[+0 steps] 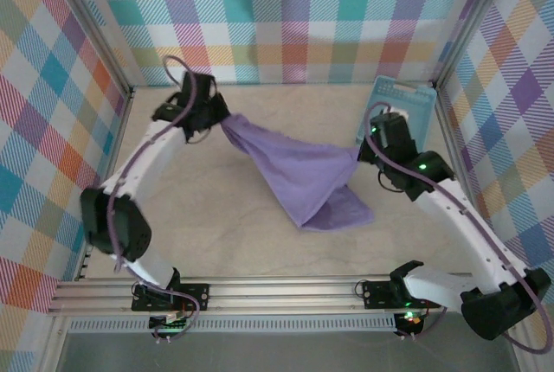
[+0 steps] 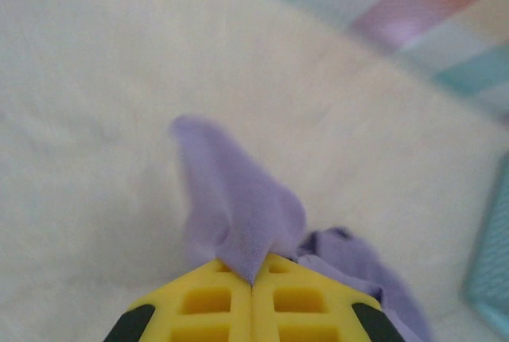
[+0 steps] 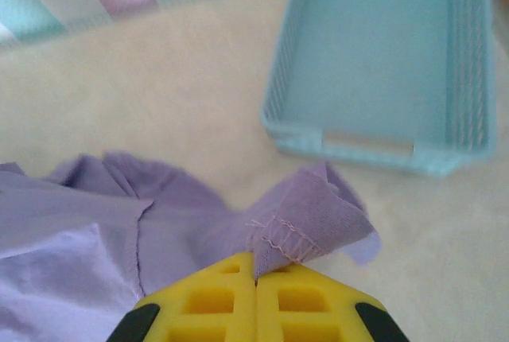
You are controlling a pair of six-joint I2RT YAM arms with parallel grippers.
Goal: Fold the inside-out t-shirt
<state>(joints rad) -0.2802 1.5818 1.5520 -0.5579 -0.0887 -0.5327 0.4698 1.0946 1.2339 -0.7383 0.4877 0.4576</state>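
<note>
Left gripper (image 2: 253, 282) and right gripper (image 3: 256, 278) clenched on t-shirt (image 1: 299, 173), basket (image 3: 350, 147) near right gripper

This is a robot test booth in a lab, not a home. A left robot arm (image 1: 143, 160) and a right robot arm (image 1: 467, 225) are bolted to a metal rail (image 1: 277, 290) at the edge of a pale table (image 1: 242, 234). Silver metal posts (image 1: 89, 22) hold up walls of bright checked cloth (image 1: 286, 17) on three sides.
</note>
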